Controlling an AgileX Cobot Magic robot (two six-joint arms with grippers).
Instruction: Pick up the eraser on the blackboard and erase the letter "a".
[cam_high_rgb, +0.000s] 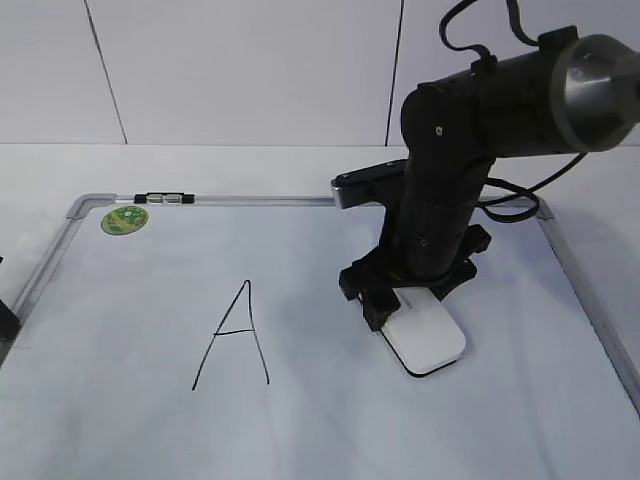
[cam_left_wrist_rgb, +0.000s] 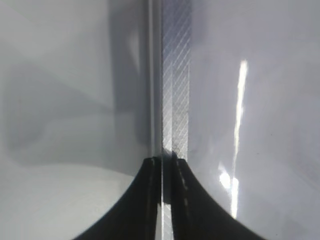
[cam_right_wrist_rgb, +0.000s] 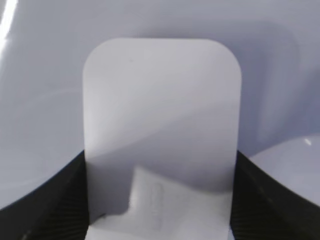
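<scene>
The white eraser (cam_high_rgb: 428, 338) lies flat on the blackboard (cam_high_rgb: 330, 430), a white board with a silver frame, right of centre. My right gripper (cam_high_rgb: 400, 300) reaches down onto the eraser's far end, its two black fingers pressed against the long sides. In the right wrist view the eraser (cam_right_wrist_rgb: 160, 110) fills the gap between the fingers (cam_right_wrist_rgb: 160, 170). No lowercase "a" shows; only a tall capital "A" (cam_high_rgb: 236, 335) is visible, left of the eraser. My left gripper (cam_left_wrist_rgb: 167, 161) is shut and empty, resting on the board's metal frame (cam_left_wrist_rgb: 175, 90).
A round green sticker (cam_high_rgb: 125, 219) sits in the board's far left corner. A small black and silver clip (cam_high_rgb: 162, 198) sits on the top frame. The right arm's dark body (cam_high_rgb: 450, 170) stands over the board's far right part. A white wall stands behind.
</scene>
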